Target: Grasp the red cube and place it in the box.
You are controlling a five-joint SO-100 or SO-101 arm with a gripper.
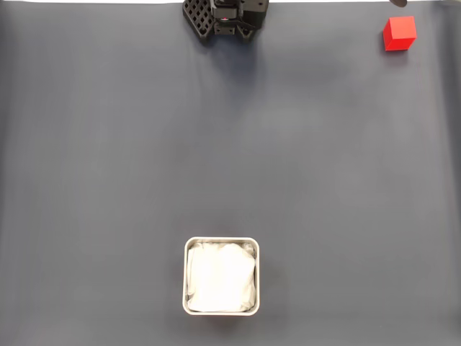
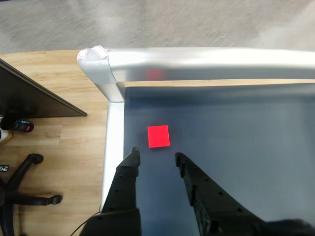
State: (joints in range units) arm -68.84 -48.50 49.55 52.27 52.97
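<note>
Two dark fingers of the end effector (image 2: pixel 156 156) reach up from the bottom of the wrist view, spread apart with nothing between them; the left fingertip (image 2: pixel 133 156) and the right one (image 2: pixel 180 158) both hang above the dark mat. Just beyond the gap between them, toward the far edge, lies the red cube (image 2: pixel 158 136), its top face square to the camera and clear of both fingers. It sits on the dark mat (image 2: pixel 236 147) that covers the desk, near the mat's left edge in this view. Past the cube runs a silvery metal rail (image 2: pixel 206 63) along the far side of the desk, with a faint red reflection of the cube on it, and a second pale strip (image 2: pixel 112 142) borders the mat on the left. Left of that is a wooden floor (image 2: pixel 59 147), with a chair base (image 2: pixel 24 191) at the lower left.

In the fixed view the arm's black body (image 1: pixel 227 18) shows at the top centre edge. The red cube (image 1: pixel 398 34) stands in the top right corner, well apart from the box (image 1: pixel 221 276), which rests at the bottom centre of the mat (image 1: pixel 108 158). The box has a silvery rim and crumpled white lining (image 1: pixel 220 277) inside.
</note>
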